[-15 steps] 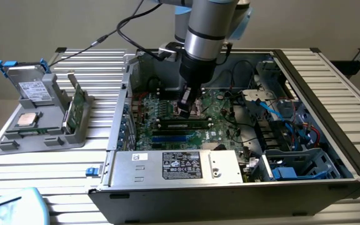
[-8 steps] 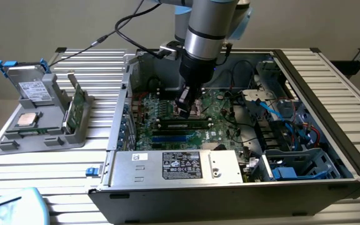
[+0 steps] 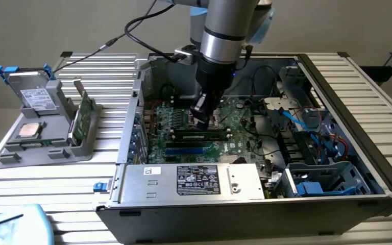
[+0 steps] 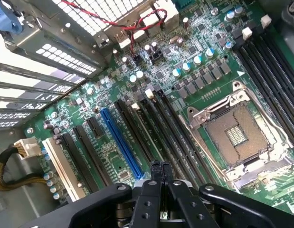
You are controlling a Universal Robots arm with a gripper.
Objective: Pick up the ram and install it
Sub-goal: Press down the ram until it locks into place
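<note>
Arm reaches steeply down, gripper [image 4: 161, 167] apparently closed, empty.

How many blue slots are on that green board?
1. The blue slot lies among black slots on the motherboard, near the gripper; others may be hidden.

Soft, even light falls from above me; the ribbed aluminium table [image 3: 59, 173] shines pale, almost washed out. Inside the open black computer case [image 3: 359, 132] shadows pool dim. My wrist view shows the green motherboard [image 4: 184, 90] sharp, while my own black fingers [image 4: 154, 178] blur close up.
</note>
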